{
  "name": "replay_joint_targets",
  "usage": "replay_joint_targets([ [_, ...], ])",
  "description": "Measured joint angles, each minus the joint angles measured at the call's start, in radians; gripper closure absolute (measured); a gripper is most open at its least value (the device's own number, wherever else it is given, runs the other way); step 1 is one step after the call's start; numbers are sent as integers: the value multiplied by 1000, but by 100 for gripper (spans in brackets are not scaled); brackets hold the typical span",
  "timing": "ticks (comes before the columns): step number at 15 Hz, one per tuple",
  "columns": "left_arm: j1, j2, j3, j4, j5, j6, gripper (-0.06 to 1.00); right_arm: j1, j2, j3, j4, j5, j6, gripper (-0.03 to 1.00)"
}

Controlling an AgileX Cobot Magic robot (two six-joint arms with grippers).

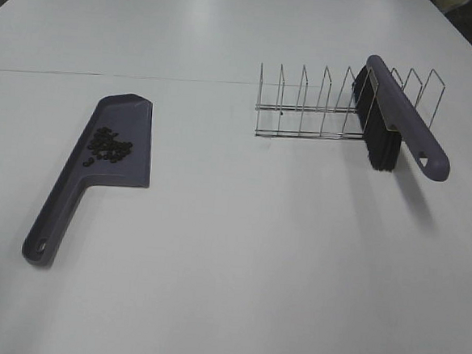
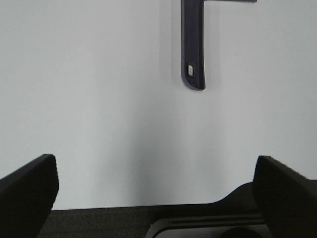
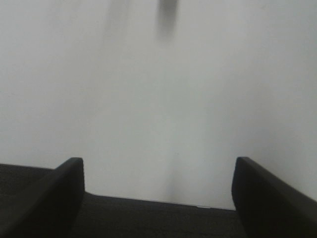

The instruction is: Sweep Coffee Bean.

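A grey-purple dustpan [image 1: 112, 152] lies on the white table at the left, handle toward the front. A cluster of tiny dark coffee beans [image 1: 108, 145] sits on its pan. The brush [image 1: 398, 123], purple handle with black bristles, rests in a wire rack [image 1: 322, 110] at the right. Neither arm shows in the exterior high view. In the left wrist view my left gripper [image 2: 156, 191] is open and empty, with the dustpan handle [image 2: 193, 44] ahead of it. In the right wrist view my right gripper [image 3: 158, 196] is open and empty over bare table.
The wire rack has several upright loops. One stray dark speck [image 1: 282, 111] lies on the table inside the rack. A seam line [image 1: 105, 75] crosses the table behind the dustpan. A blurred dark shape [image 3: 167, 15] shows far ahead in the right wrist view.
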Motion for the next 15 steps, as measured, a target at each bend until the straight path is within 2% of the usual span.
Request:
replay_joint_targets([
  [6,0,-272,83,0,11,41,-5,0,-50,0,8,6,-6,25],
  [7,0,-312,83,-1,11,79,-5,0,-51,0,10,6,-12,25],
  [8,0,-387,83,-27,10,160,-5,0,-60,0,17,6,-26,25],
  [10,0,-460,84,-76,9,223,-5,0,-60,0,35,6,-42,25],
  [15,0,-547,89,-98,9,244,-5,0,-155,0,45,8,-76,25],
])
